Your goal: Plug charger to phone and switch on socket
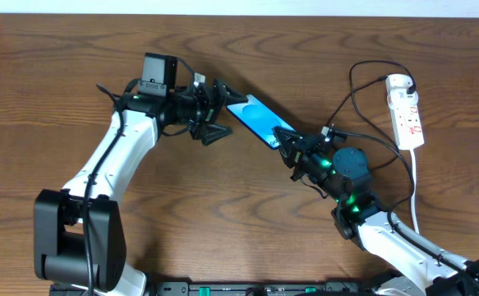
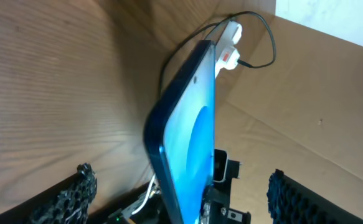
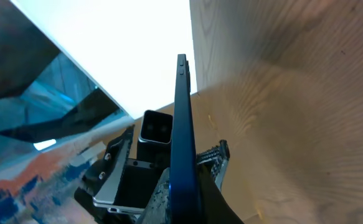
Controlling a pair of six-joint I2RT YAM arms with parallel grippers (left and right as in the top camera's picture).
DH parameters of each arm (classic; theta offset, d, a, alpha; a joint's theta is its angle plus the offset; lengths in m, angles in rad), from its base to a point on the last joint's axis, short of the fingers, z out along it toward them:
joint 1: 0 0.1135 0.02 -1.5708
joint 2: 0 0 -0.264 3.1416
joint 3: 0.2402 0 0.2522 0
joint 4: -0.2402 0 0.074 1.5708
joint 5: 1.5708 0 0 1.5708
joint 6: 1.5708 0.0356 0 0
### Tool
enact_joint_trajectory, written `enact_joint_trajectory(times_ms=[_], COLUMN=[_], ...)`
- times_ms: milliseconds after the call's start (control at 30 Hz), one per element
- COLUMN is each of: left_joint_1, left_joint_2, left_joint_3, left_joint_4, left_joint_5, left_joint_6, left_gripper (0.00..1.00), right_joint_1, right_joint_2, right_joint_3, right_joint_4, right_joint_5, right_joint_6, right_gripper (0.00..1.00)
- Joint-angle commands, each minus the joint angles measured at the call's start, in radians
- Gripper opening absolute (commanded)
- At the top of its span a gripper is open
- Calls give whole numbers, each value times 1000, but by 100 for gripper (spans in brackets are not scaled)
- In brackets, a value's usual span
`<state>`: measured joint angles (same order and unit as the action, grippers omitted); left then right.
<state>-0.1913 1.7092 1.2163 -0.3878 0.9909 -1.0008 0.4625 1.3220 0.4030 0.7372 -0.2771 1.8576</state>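
The phone (image 1: 254, 120), blue screen up, lies slantwise between the two arms. My right gripper (image 1: 287, 145) is shut on its lower right end; in the right wrist view the phone's dark edge (image 3: 182, 106) stands between the jaws (image 3: 184, 183). My left gripper (image 1: 223, 115) is open, its fingers wide on either side of the phone's upper left end (image 2: 190, 130) without touching it (image 2: 180, 179). The white socket (image 1: 407, 111) lies at the far right, also seen in the left wrist view (image 2: 228, 46). The thin black charger cable (image 1: 352, 90) loops from its top end (image 2: 265, 37); its small tip is hidden.
The socket's white lead (image 1: 416, 189) runs down the right side past my right arm. A thick black robot cable curls by the left arm's wrist (image 1: 112, 94). The wooden table (image 1: 247, 214) stretches between the arms, with a pale wall edge along the top.
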Motion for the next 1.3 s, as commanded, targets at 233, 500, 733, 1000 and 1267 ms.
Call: enact_joint_trajectory(times_ms=[233,500,733,1000,1267], left_joint_1=[-47,-84,-97,-97,-124], left_joint_2=[-23,-23,-23,-23,-23], left_joint_3=[-2,-2,-2,-2,-2], left_joint_4=[39,85,88,88,92], left_joint_5=[-69,-69,-88,-92,-114], left_joint_6=[-124,-199,-209,-209,-240], left_gripper=[64,52,36,26,15], right_joint_1=[12,37,43,63,69], right_joint_2=[-7,-7,-7,-7,-7], right_joint_3=[12,14,14,15,15], right_joint_4=[14,14,16,60,62], right_joint_5=[15,16,13,13,13], right_joint_6=[194,194,194,194,190], right_gripper=[1,1,1,1,2])
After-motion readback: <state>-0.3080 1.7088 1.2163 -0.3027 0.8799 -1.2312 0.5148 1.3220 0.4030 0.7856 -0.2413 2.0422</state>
